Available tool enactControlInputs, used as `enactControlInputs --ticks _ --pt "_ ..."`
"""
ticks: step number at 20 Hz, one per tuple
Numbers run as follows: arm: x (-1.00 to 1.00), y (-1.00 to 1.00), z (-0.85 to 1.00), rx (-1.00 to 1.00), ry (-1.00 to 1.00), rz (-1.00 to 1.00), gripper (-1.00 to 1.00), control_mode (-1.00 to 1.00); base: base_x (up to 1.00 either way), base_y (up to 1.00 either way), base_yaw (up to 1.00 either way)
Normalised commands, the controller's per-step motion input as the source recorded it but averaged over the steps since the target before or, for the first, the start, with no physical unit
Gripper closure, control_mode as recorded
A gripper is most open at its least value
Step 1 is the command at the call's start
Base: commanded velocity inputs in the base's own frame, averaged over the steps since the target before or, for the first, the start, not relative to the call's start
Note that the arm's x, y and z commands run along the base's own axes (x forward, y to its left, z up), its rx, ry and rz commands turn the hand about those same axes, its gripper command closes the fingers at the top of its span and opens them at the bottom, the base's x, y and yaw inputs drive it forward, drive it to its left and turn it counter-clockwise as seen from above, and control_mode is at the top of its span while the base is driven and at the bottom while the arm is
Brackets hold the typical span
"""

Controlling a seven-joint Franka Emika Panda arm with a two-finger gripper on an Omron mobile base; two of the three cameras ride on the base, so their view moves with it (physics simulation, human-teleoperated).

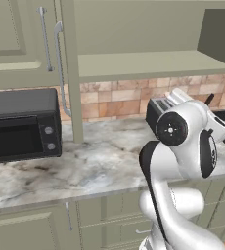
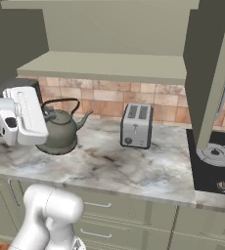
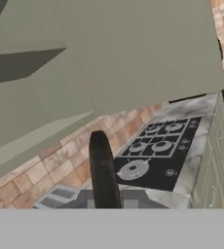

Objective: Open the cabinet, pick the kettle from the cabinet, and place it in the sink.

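The sage-green cabinet stands open, its pale shelf bare and its doors swung out to either side. The dull-grey kettle is held in the air, well above counter level, just left of the toaster. My gripper is at the kettle's left side, shut on its thin dark arched handle, which rises between the fingertips in the hand view. In the left base view my own arm covers the kettle. The sink is out of view.
A boxy silver toaster stands mid-counter against the brick backsplash. A black cooktop lies at the right, under the open right door. A black microwave sits at the left beside the open left door.
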Motion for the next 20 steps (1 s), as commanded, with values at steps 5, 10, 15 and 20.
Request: enactControlInputs --ticks 5,10,15,20 --pt "0.05 -0.12 -0.51 -0.06 -0.23 0.06 1.0 -1.0 0.0 0.0 0.0" --pt "0.09 -0.27 -0.42 -0.06 -0.08 0.06 1.0 -1.0 0.0 0.0 0.0" --pt "0.21 -0.24 -0.43 -0.09 0.0 0.05 1.0 -1.0 0.0 0.0 0.0" --pt "0.2 -0.17 -0.42 -0.14 0.0 0.05 1.0 -1.0 0.0 0.0 0.0"
